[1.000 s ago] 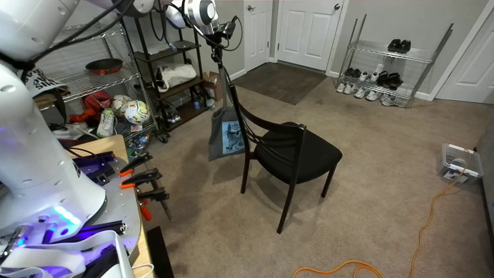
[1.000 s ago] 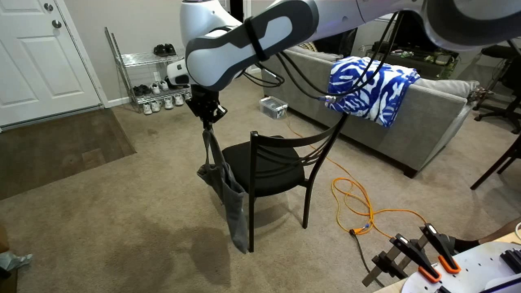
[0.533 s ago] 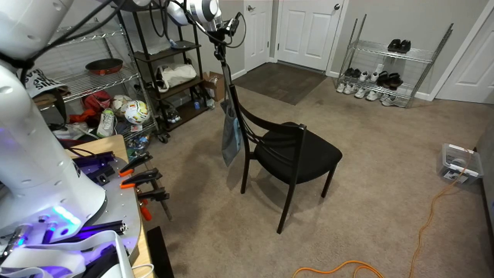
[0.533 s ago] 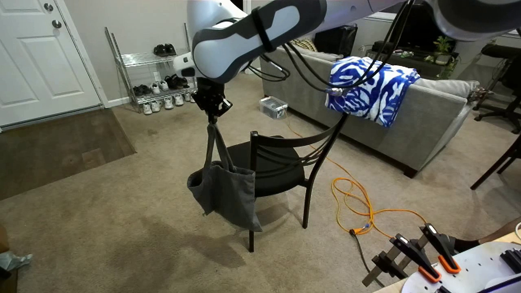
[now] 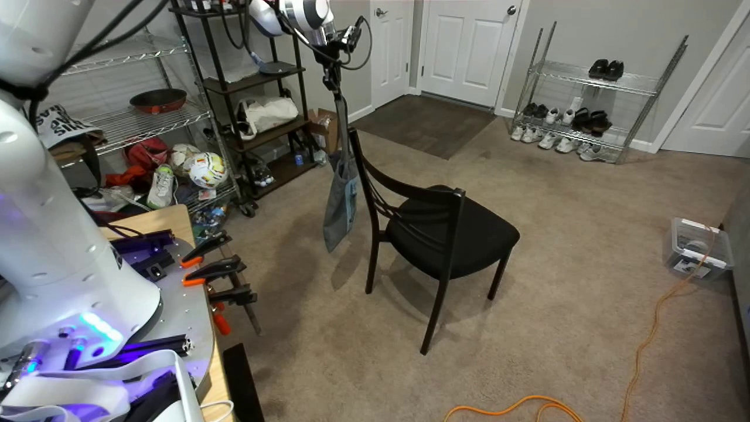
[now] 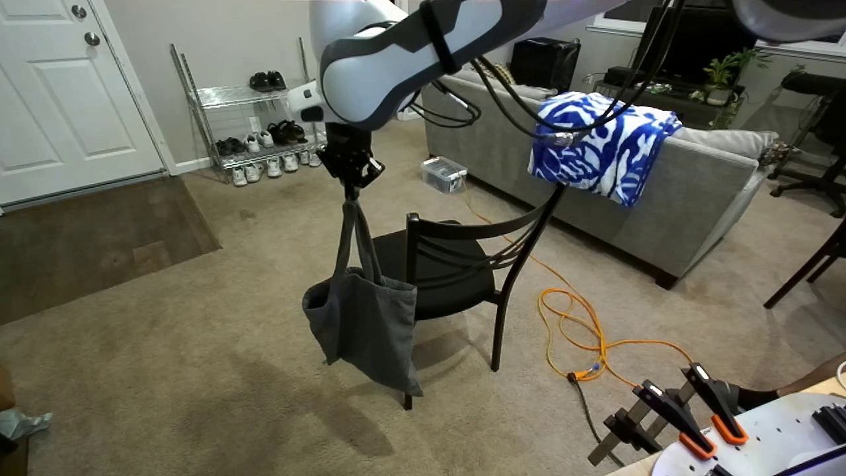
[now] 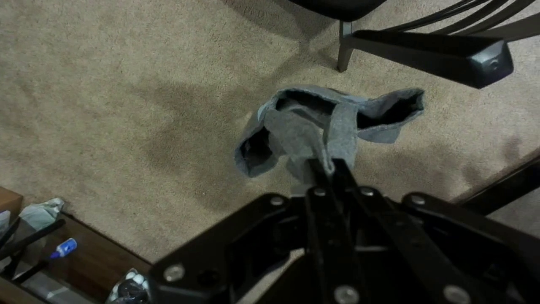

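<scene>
While my claw (image 7: 328, 167) grips the paired straps (image 6: 344, 244), the grey tote bag (image 6: 370, 324) hangs from it above the carpet (image 6: 198, 344), just beside the black chair (image 5: 474, 231). I read its long axis as near vertical in both exterior views: straps up, mouth (image 7: 306, 100) facing upward, bottom (image 6: 393, 377) pointing floorward, slightly slanted.

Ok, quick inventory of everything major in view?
Metal-framed chair: one, black, on beige carpet
Cloth tote bag: one, grey, hanging beside chair
Boxy plastic bin: one, clear, on carpet
Upholstered sofa: one, grey, beside bin
Patterned blanket: one, blue-white, over sofa
Extension cord: count unclear, orange, on carpet
Wire shoe rack: one, silver, near white door
Assorted shoes: several, black and white, on rack
Frying pan: one, black and red, on wire shelving
Robot arm: one, white-grey, above bag
End effector: one, black, clamped on bag's handles
</scene>
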Robot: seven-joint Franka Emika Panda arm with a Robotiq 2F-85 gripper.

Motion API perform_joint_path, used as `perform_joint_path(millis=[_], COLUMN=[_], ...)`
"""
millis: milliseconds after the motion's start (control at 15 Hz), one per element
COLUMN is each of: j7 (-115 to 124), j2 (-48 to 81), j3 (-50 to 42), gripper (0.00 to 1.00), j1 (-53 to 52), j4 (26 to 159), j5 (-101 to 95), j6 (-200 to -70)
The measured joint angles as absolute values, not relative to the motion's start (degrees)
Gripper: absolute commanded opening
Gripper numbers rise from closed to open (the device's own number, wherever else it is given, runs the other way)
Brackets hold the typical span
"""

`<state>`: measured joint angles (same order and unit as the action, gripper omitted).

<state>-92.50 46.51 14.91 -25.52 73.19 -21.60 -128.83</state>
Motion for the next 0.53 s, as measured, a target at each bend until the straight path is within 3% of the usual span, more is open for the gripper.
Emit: perform_joint_path(millis=[533], j7=[-92.5], j2=[42.9], j3=[14.9], gripper=[0.02], j1=[-25.2], j4=[78.6], j5=[-21.6], j6=[-131.5])
